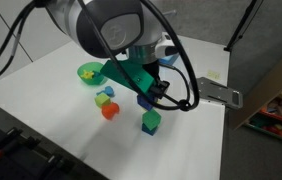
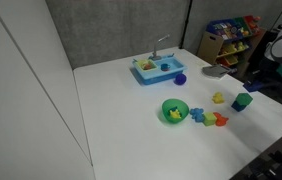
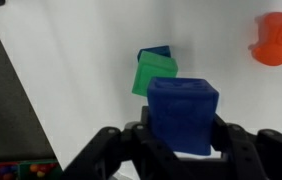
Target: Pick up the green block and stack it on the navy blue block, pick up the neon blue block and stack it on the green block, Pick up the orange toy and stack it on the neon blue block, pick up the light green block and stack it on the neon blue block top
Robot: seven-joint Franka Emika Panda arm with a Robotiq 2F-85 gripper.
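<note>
Wrist view, left: the green block (image 3: 154,75) sits on the navy blue block (image 3: 157,50), and only a strip of navy peeks out behind it on the white table (image 3: 81,60).
Wrist view, centre: my gripper (image 3: 181,145) is clamped on the neon blue block (image 3: 183,112), a finger on each side. The cube shows just below and right of the two-block stack.
Wrist view, right: the orange toy (image 3: 278,38) lies at the top corner, well apart from the stack.
Exterior view, left to right: green bowl (image 1: 88,72), then the orange toy, then the stack under my arm.
Light green block: on the table in an exterior view (image 2: 221,120), just beside the orange toy.
</note>
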